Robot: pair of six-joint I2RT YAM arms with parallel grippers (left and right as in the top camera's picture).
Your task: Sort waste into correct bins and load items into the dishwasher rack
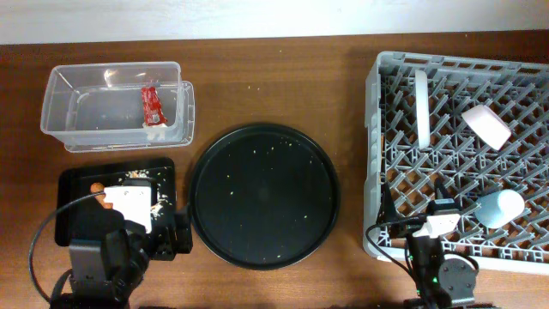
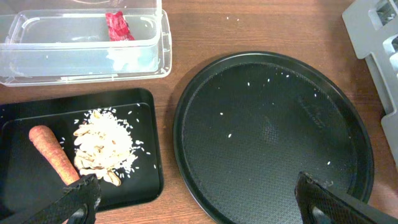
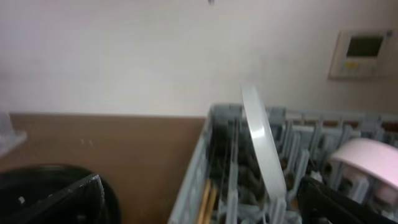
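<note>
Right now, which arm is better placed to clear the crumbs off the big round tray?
Probably left: the left hand hangs open beside the round tray; the right hand is over the rack.

The left arm hides the black tray's near edge; the rack runs off frame right.

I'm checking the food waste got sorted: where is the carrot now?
The carrot lies in the shallow black tray on the left side of the table, left of the food scraps and nearer the robot than the clear tub.
</note>
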